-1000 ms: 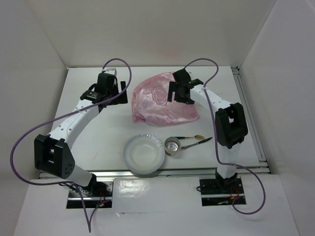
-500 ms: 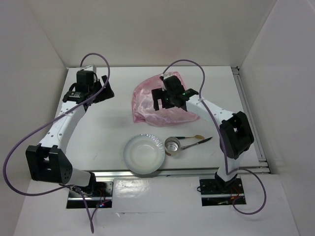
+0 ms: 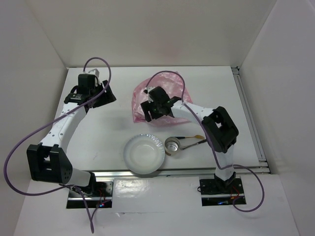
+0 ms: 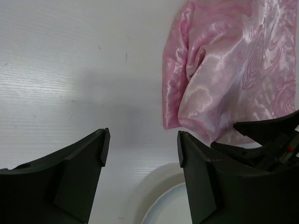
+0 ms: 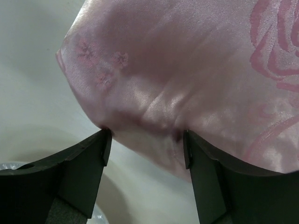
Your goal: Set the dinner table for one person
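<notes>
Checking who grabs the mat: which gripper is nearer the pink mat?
Right. The right gripper is over the pink mat's near-left corner; the left gripper is off to its left, above bare table.

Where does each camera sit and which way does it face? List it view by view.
Top external: above, behind the arms, looking down on the table; both arms show whole.
Left wrist: on the left gripper, facing bare table beside the pink cloth; its two fingers show.
Right wrist: on the right gripper, close over the cloth's corner; its two fingers show.
Shared: the cloth, in all three.
</notes>
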Action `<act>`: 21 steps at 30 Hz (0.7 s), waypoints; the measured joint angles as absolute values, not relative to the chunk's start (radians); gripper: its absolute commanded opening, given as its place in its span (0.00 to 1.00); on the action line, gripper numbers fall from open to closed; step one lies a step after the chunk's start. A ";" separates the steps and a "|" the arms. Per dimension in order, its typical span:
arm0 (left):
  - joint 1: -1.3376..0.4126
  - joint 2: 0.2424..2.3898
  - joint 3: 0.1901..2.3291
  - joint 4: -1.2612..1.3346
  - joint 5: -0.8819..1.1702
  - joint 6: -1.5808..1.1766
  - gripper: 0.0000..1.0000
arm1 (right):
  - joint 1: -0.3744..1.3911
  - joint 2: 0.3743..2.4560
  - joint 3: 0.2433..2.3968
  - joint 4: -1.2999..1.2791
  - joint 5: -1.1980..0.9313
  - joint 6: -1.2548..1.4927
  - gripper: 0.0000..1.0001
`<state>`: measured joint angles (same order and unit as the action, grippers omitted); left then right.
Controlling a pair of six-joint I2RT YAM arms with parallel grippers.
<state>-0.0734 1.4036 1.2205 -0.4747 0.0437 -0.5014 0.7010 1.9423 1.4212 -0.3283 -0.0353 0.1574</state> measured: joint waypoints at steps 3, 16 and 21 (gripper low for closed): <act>-0.073 1.403 1.221 -0.475 0.052 -0.501 0.77 | 0.703 1.978 1.421 -0.293 -0.024 0.167 0.47; -0.073 1.433 1.227 -0.507 0.138 -0.474 0.72 | 0.560 1.910 1.440 -0.284 0.054 0.159 0.00; -0.099 1.569 1.276 -0.524 0.185 -0.495 0.70 | 0.422 1.814 1.464 -0.281 0.031 0.112 0.00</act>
<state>-0.0994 1.5688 1.2762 -0.5236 0.1852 -0.4946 0.4217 1.8141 1.4639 -0.2806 0.0315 0.1120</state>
